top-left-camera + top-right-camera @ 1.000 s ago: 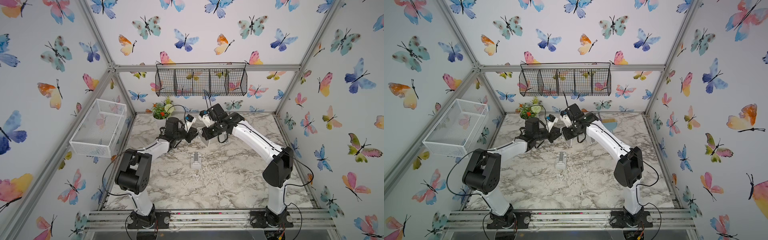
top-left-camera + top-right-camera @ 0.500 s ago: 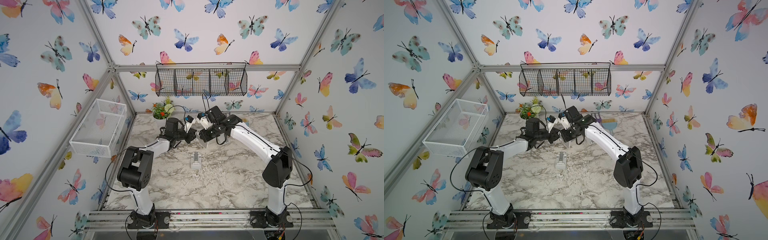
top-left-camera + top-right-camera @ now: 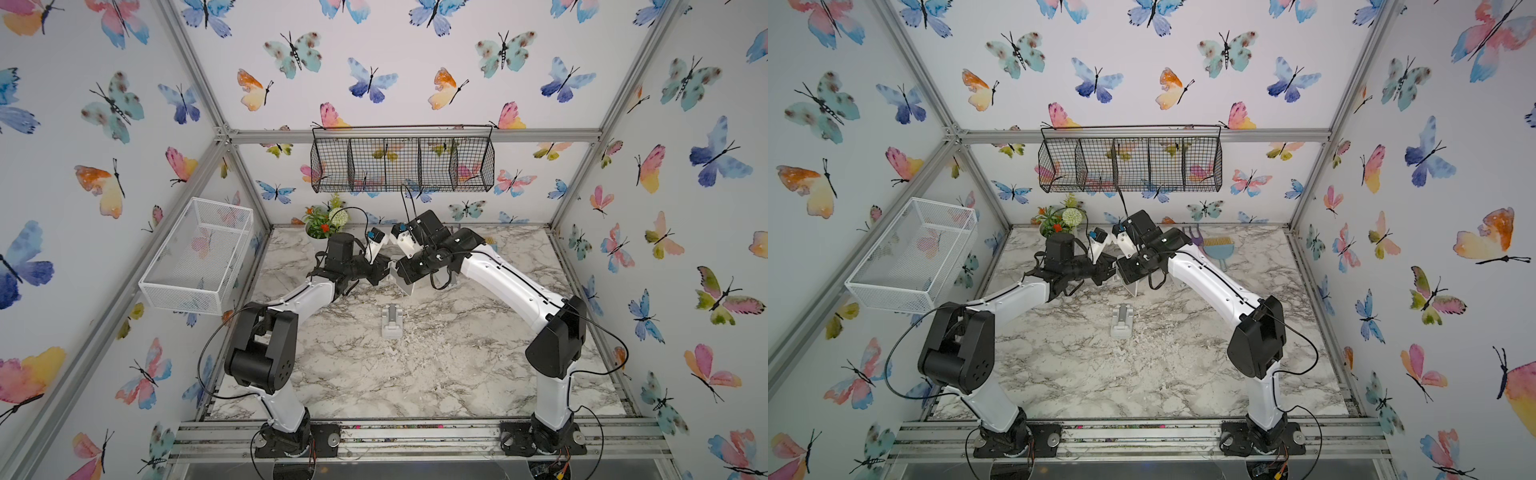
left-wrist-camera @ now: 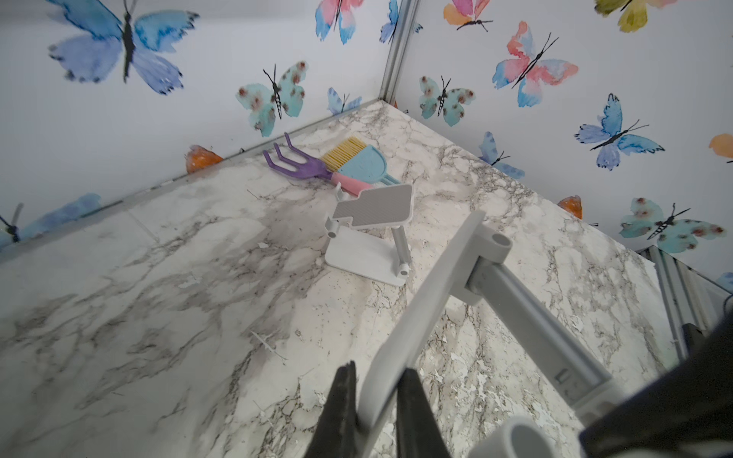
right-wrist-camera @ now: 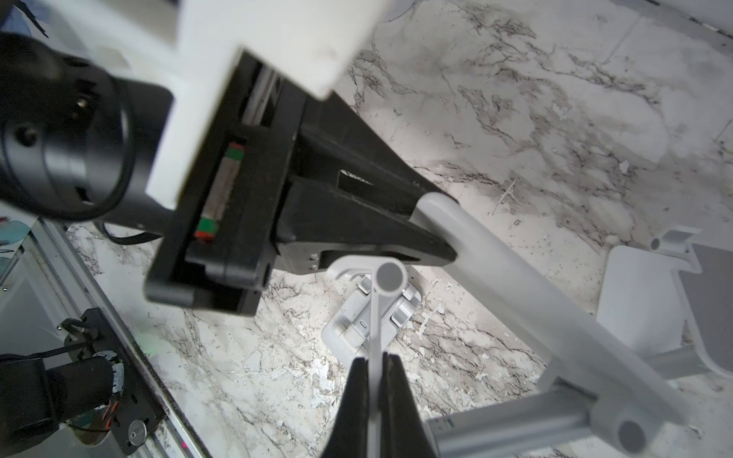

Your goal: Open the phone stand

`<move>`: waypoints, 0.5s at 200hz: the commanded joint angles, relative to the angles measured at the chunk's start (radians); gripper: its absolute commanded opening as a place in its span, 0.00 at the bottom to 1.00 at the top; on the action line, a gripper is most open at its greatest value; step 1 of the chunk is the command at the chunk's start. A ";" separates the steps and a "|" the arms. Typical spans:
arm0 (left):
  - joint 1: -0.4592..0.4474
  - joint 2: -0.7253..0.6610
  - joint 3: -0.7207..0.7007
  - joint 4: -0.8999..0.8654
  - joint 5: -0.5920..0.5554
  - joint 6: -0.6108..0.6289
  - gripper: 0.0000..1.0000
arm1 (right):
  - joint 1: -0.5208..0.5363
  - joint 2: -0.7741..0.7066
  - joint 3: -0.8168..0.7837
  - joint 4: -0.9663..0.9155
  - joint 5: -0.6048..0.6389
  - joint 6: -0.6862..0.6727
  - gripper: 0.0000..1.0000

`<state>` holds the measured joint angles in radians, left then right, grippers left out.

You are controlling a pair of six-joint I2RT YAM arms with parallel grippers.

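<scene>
- Left wrist view: left gripper (image 4: 378, 366), black fingers (image 4: 343, 400) standing on either side of a gray plate of the phone stand (image 4: 428, 293). Whether they press the plate or stand just off it cannot be told.
- Right wrist view: right gripper (image 5: 375, 359), fingers pressed together on the thin edge of the stand's other plate, pinching it. A round hinge tube (image 5: 390, 275) sits just past the fingertips.
- Phone stand, position: held in the air between the two grippers, above the far middle of the marble table (image 3: 415, 374). In both top views a pale plate (image 3: 405, 286) hangs tilted beneath the meeting grippers.
- Phone stand, form: two plates joined by a gray arm (image 4: 535, 317), hinged at both ends, partly unfolded.
- Folded stand (image 3: 392, 322): light gray, lying flat at the table's centre, nearer the arm bases than the held one, apart from both grippers.
- Opened stand (image 4: 369, 253): white base on the table, gray plate raised on a strut, toward the far right.
- Rake (image 4: 297, 166), purple tines, pink handle, and brush (image 4: 357, 162), blue with yellow bristles: side by side, touching, near the back wall, just beyond the opened stand.
- Black wire basket (image 3: 402, 164): on the back wall.
- White mesh basket (image 3: 199, 249): on the left wall.
- Flower pot (image 3: 326, 222): far left corner of the table.
</scene>
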<state>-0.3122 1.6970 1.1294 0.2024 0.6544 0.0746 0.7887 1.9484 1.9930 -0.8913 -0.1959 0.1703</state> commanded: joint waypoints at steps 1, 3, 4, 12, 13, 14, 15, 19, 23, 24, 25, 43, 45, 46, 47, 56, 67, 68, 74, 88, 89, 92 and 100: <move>0.036 -0.050 0.030 0.049 -0.420 -0.119 0.61 | 0.161 -0.066 0.077 -0.133 -0.347 0.067 0.01; 0.035 -0.057 0.028 0.044 -0.428 -0.121 0.66 | 0.159 -0.065 0.081 -0.133 -0.343 0.070 0.01; 0.036 -0.060 0.027 0.040 -0.432 -0.121 0.68 | 0.158 -0.064 0.083 -0.133 -0.340 0.071 0.01; 0.036 -0.088 0.020 0.027 -0.465 -0.121 0.87 | 0.150 -0.058 0.100 -0.136 -0.315 0.080 0.01; 0.036 -0.091 0.019 0.024 -0.470 -0.121 0.89 | 0.148 -0.058 0.102 -0.136 -0.313 0.081 0.01; 0.036 -0.094 0.019 0.022 -0.474 -0.121 0.92 | 0.148 -0.057 0.104 -0.137 -0.311 0.082 0.01; 0.036 -0.098 0.018 0.020 -0.478 -0.121 0.94 | 0.147 -0.056 0.106 -0.137 -0.308 0.083 0.01; 0.036 -0.111 0.013 0.014 -0.495 -0.121 0.99 | 0.141 -0.056 0.109 -0.135 -0.302 0.088 0.01; 0.036 -0.127 0.009 0.007 -0.511 -0.119 0.98 | 0.135 -0.057 0.110 -0.130 -0.299 0.094 0.01; 0.036 -0.130 0.008 0.006 -0.515 -0.119 0.98 | 0.134 -0.057 0.108 -0.129 -0.298 0.095 0.01; 0.036 -0.134 0.007 0.004 -0.520 -0.120 0.98 | 0.133 -0.058 0.108 -0.126 -0.298 0.097 0.01; 0.038 -0.199 -0.011 -0.030 -0.570 -0.119 0.98 | 0.107 -0.073 0.089 -0.089 -0.283 0.124 0.01; 0.038 -0.206 -0.013 -0.034 -0.576 -0.119 0.98 | 0.104 -0.075 0.086 -0.086 -0.282 0.128 0.01; 0.038 -0.210 -0.017 -0.035 -0.578 -0.120 0.98 | 0.103 -0.075 0.084 -0.084 -0.281 0.130 0.01; 0.038 -0.212 -0.019 -0.038 -0.579 -0.121 0.98 | 0.101 -0.076 0.082 -0.082 -0.280 0.132 0.01; 0.038 -0.248 -0.037 -0.056 -0.594 -0.127 0.98 | 0.085 -0.081 0.071 -0.066 -0.285 0.146 0.01; 0.038 -0.296 -0.072 -0.073 -0.621 -0.134 0.98 | 0.069 -0.085 0.060 -0.054 -0.285 0.162 0.01; 0.038 -0.301 -0.077 -0.073 -0.623 -0.137 0.98 | 0.067 -0.085 0.058 -0.054 -0.285 0.163 0.01; 0.038 -0.328 -0.103 -0.075 -0.640 -0.144 0.98 | 0.058 -0.086 0.053 -0.051 -0.284 0.170 0.01; 0.038 -0.388 -0.171 -0.070 -0.675 -0.161 0.98 | 0.033 -0.091 0.026 -0.044 -0.284 0.190 0.01; 0.038 -0.391 -0.175 -0.070 -0.678 -0.162 0.98 | 0.030 -0.092 0.023 -0.043 -0.283 0.192 0.01; 0.037 -0.406 -0.189 -0.068 -0.685 -0.164 0.98 | 0.022 -0.093 0.014 -0.043 -0.278 0.198 0.01; 0.036 -0.434 -0.222 -0.067 -0.689 -0.167 0.98 | -0.005 -0.100 -0.019 -0.039 -0.282 0.213 0.01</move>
<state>-0.2703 1.3380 0.9939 0.1623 0.0612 -0.0582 0.8341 1.8824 2.0346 -0.9516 -0.4686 0.3260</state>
